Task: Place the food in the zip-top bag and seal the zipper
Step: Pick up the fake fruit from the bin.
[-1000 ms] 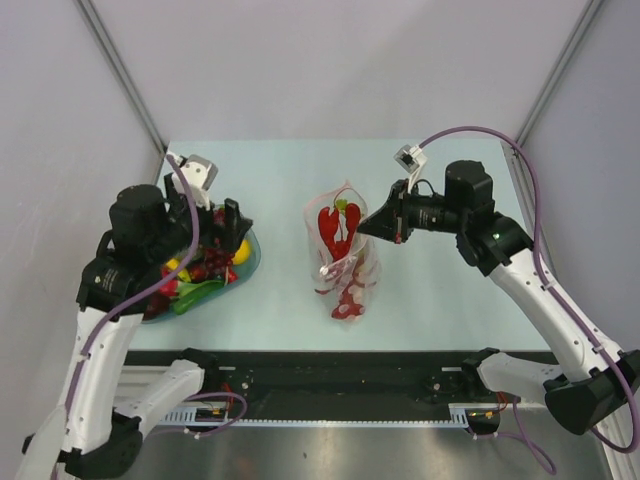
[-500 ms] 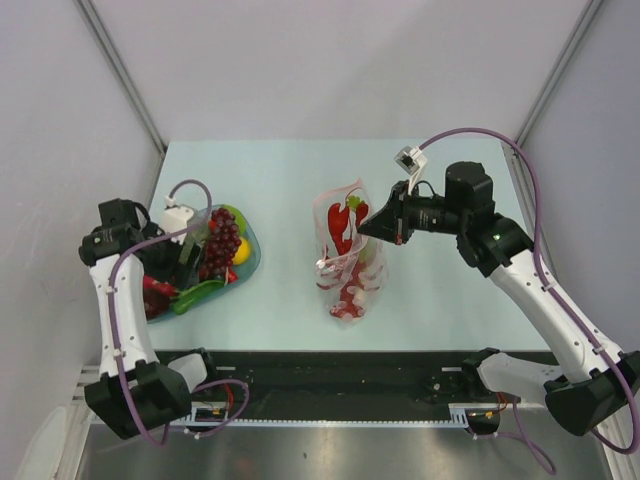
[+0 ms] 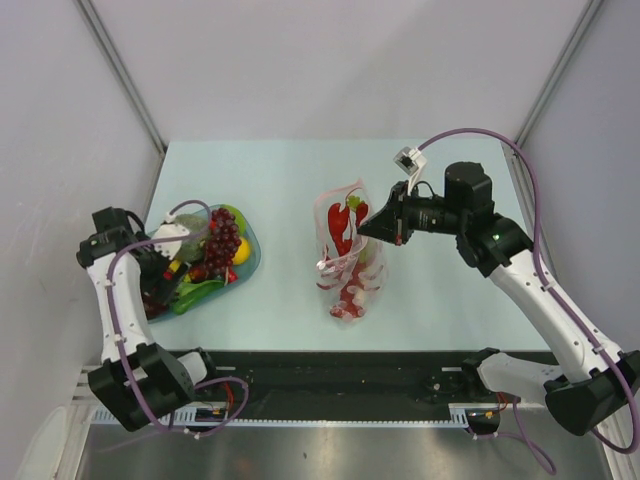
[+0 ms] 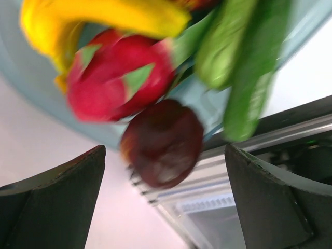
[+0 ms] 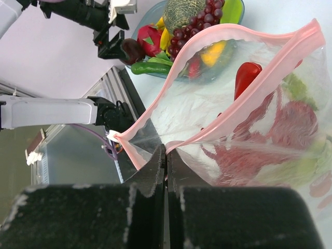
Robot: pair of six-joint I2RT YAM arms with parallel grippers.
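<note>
Top external: within the last second the left end effector dropped from above the dish to its near side, by the left edge of the bench. Its fingers were apart around a dark red fruit, blurred, contact unclear; likely the next pick. Right end effector stayed clamped on the lip of the bag, mid-bench, mouth open.

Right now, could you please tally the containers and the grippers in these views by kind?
zip-top bag: 1
dish: 1
grippers: 2 (left gripper, right gripper)
Total: 4
</note>
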